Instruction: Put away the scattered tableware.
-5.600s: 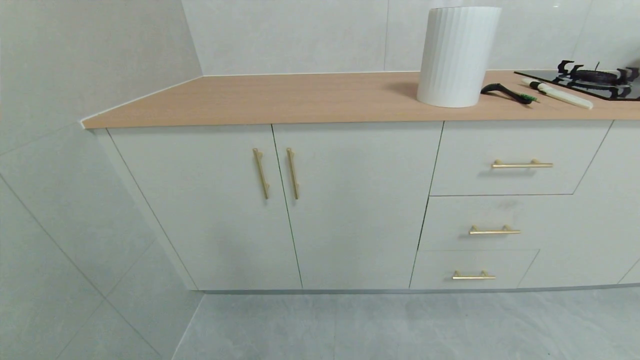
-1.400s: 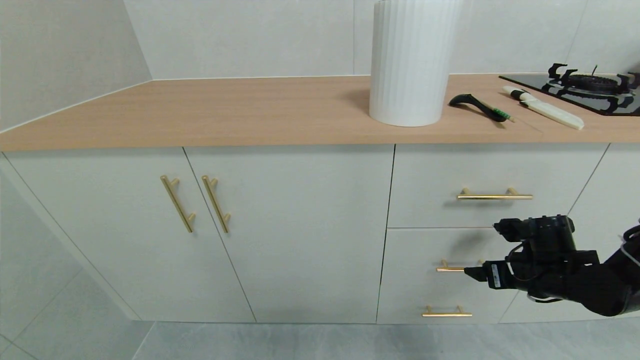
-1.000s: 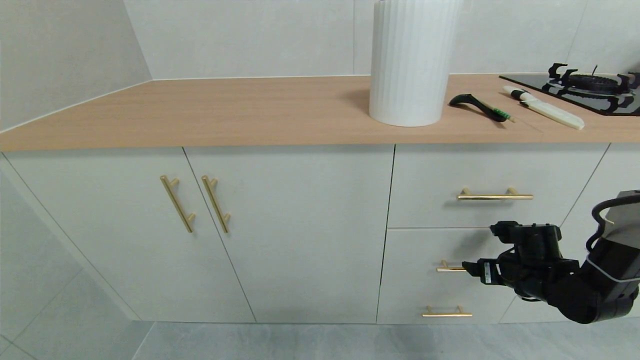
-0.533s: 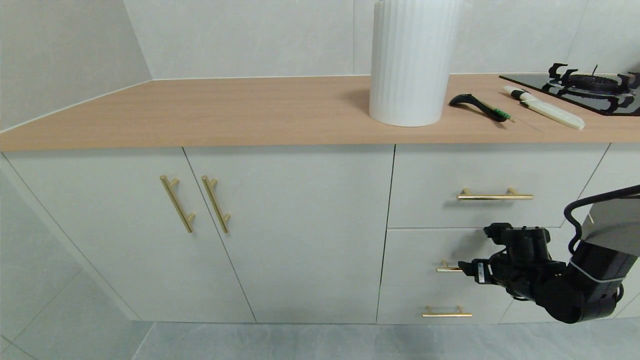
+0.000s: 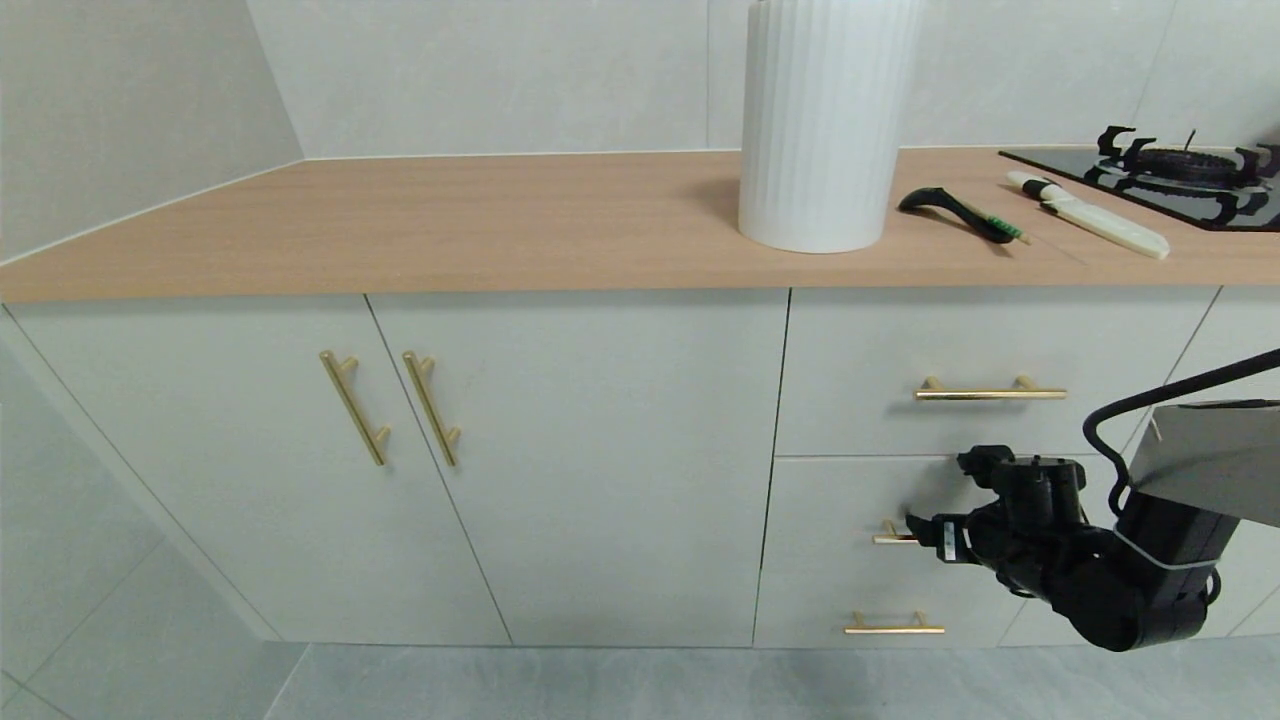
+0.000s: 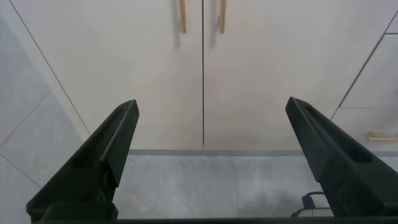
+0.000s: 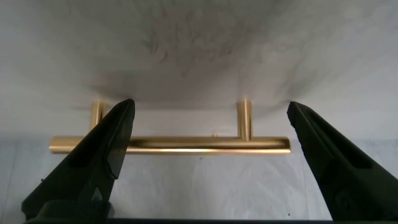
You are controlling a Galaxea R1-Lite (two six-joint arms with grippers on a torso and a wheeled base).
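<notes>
Right pincer, spread wide, faces the gold handle of the shut middle drawer.

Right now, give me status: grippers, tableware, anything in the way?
Right gripper open, at the middle drawer handle, not closed on it. Left gripper open, facing the cabinet doors. Knife and peeler on the counter. Nothing in the way.

The light is soft and bright all over. The white jar drops a faint shadow toward the left end of the counter. A big, soft grey shadow lies on the drawer front just past my right gripper. The gold handle shines. Lines of the cabinet lean near the head view's left edge.
</notes>
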